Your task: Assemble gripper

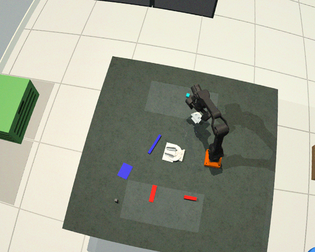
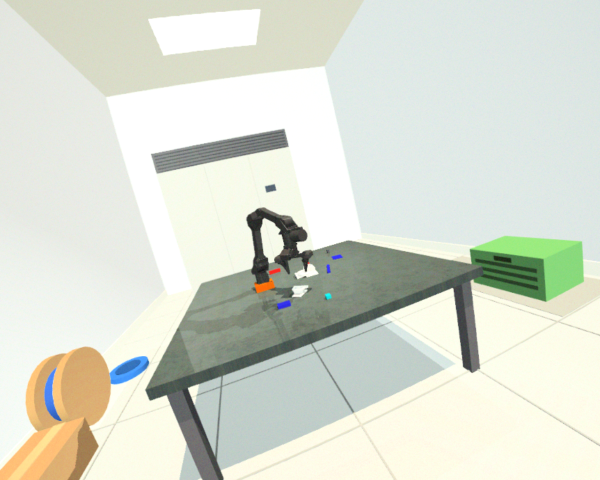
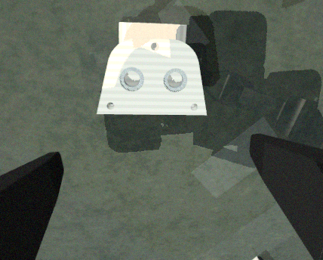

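The white gripper base (image 1: pixel 180 160) stands on the table with the two long pale jaws (image 1: pixel 171 148) (image 1: pixel 169 155) on it, side by side; their pins and tooth mesh are too small to tell. This white group also shows in the exterior view, behind my fingers. The white housing plate (image 1: pixel 196 117) (image 2: pixel 299 291) (image 3: pixel 153 96) lies apart from it, flat side up, with two large ringed holes, small holes and a block under its far edge. My gripper (image 1: pixel 197 109) (image 2: pixel 297 271) (image 3: pixel 158 152) is open and empty above the table, with the plate ahead of the fingertips in the wrist view.
A cyan cube (image 1: pixel 187 95) (image 2: pixel 328 296) and a blue block (image 2: pixel 283 305) lie near the plate. A blue bar (image 1: pixel 154 144) lies left of the base, a blue slab (image 1: pixel 124 170) beyond it. Two red bars (image 1: pixel 153 193) (image 1: pixel 190 198) and a dark cube (image 1: pixel 116 200) lie farther off.
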`<state>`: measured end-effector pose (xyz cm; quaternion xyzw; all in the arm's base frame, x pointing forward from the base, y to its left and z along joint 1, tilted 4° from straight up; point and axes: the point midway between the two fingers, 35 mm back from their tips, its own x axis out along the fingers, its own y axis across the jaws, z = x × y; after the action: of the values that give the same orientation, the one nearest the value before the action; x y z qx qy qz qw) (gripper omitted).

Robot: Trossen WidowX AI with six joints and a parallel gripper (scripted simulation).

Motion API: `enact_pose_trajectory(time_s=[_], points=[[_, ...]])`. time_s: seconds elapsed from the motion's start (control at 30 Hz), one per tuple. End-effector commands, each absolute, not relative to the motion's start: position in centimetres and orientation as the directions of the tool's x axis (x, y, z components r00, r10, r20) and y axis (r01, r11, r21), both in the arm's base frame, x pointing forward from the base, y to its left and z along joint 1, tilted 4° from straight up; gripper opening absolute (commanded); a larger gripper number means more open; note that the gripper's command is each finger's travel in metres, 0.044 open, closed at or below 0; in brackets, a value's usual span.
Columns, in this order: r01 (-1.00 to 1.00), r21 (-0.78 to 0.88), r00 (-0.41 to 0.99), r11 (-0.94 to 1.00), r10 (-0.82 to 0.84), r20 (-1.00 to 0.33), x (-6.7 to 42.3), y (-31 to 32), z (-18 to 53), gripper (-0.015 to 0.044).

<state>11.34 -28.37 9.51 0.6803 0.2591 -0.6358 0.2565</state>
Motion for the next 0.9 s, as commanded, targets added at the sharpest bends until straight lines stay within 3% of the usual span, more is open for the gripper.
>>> enact_pose_trajectory(time_s=[0.0, 0.87], points=[[0.615, 0.014, 0.054, -0.788, 0.024, -0.998, 10.4, -29.0, 9.6, 0.0440], [0.604, 0.013, 0.054, -0.797, 0.024, -0.998, 10.5, -28.9, 4.2, 0.0440]])
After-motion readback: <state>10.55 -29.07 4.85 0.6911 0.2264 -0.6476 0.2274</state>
